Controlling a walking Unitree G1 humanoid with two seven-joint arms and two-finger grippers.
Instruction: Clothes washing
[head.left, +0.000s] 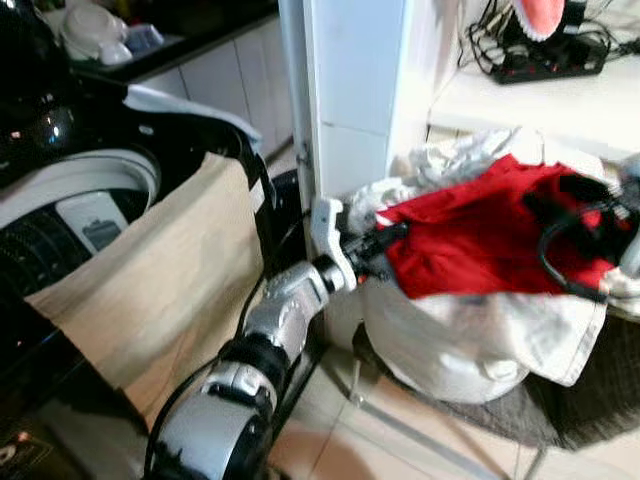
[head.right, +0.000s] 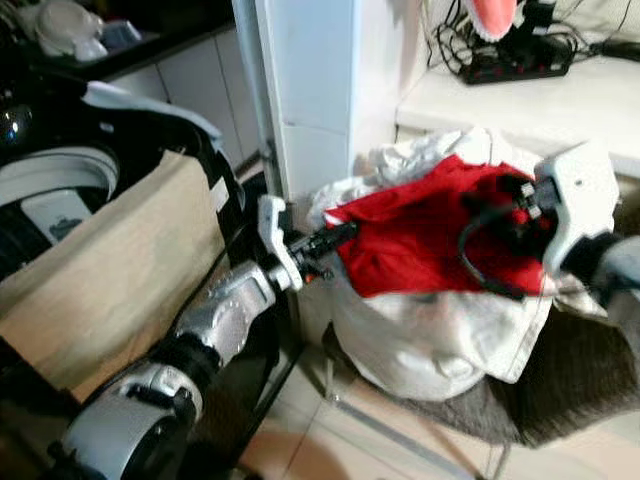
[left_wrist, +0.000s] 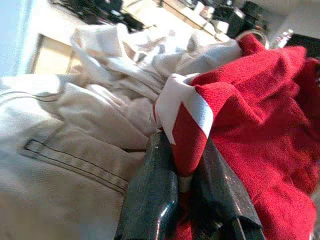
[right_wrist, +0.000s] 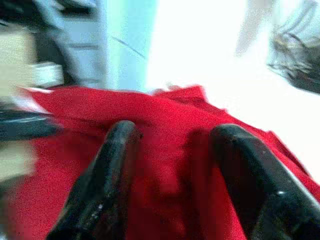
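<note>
beside the washing machine (head.left: 60, 210), the left end effector (left_wrist: 182, 175) is clamped on the red garment's (head.left: 480, 230) edge atop the laundry basket (head.left: 450, 350), the right end effector (right_wrist: 170, 165) rests spread on it, so loading seems barely begun.

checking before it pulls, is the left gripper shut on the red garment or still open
Shut on it: in the left wrist view the left gripper pinches the red garment at its white-striped edge.
</note>
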